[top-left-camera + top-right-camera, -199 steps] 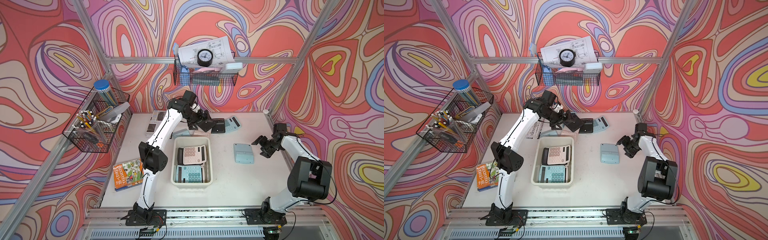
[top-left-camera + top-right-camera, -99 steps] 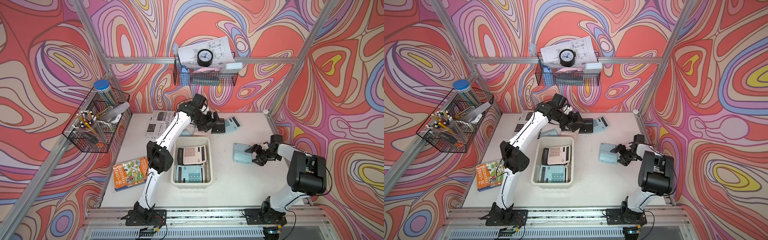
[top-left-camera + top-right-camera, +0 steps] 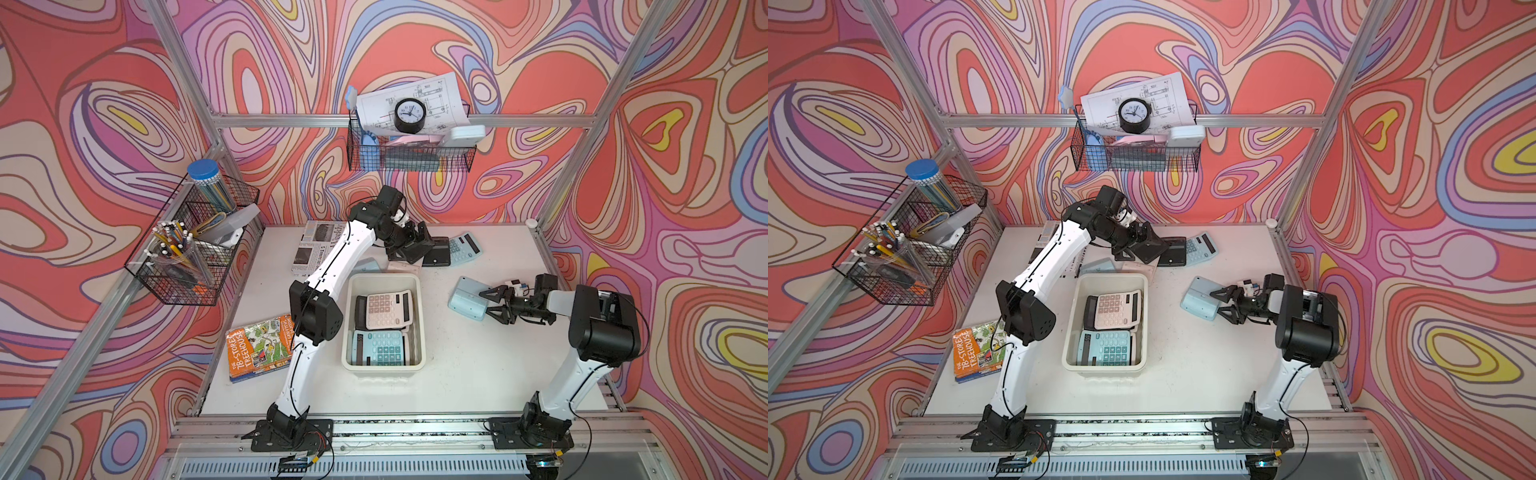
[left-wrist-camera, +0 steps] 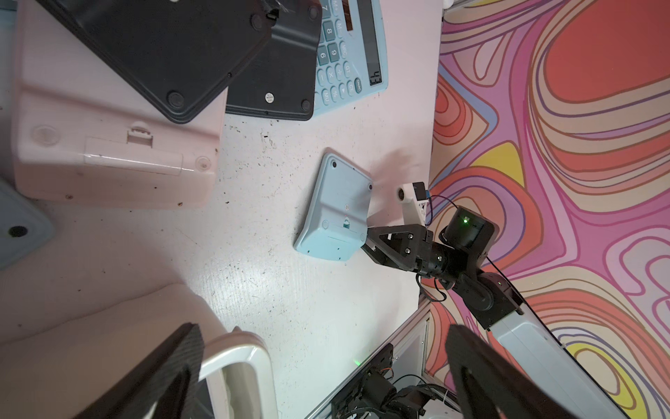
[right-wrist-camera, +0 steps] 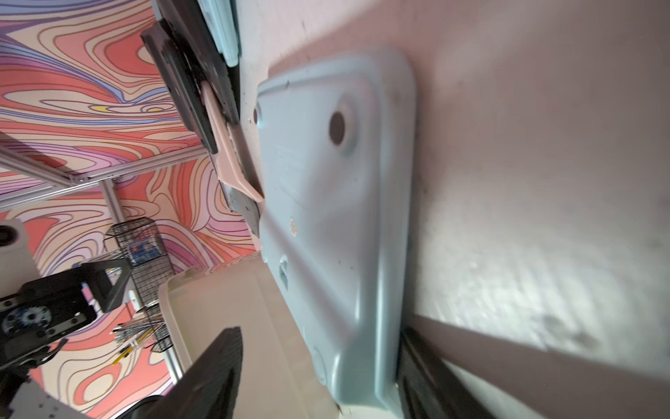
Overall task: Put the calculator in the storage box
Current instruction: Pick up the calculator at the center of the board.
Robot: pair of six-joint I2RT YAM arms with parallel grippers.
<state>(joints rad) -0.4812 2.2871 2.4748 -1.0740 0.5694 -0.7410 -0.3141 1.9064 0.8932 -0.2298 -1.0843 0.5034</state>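
In both top views the pale blue calculator (image 3: 466,298) (image 3: 1199,297) lies back-up on the table (image 3: 478,365). It is to the right of the storage box (image 3: 382,372) and well apart from the box's right wall. Bare white surface runs between the two and all along the front. The right gripper (image 3: 483,303) reaches in low from the table's right edge, one finger on either side of the calculator's near end. The left gripper (image 3: 419,248) hangs just beyond the box's far rim, above a heap of calculators (image 3: 436,251) crowding the back edge. Inside the box a pink calculator (image 3: 388,309) and a teal calculator (image 3: 380,348) lie face up and cover most of the floor.

In the left wrist view the left gripper (image 4: 322,328) is spread to its widest, with nothing between its fingers (image 4: 163,373). The box's rounded rim (image 4: 250,348) sits just beside one of them. The calculator (image 4: 335,206) has clear table around three sides.

In the right wrist view the right gripper (image 5: 319,331) stands partly open around the calculator (image 5: 326,217). One finger (image 5: 427,366) lies along the table at the calculator's edge. The other (image 5: 214,370) stands clear of its back with a gap showing, so nothing is clamped. The picture is smeared here, so I cannot tell whether the low finger touches the edge or only lies beside it. The box wall (image 5: 217,301) shows beyond.
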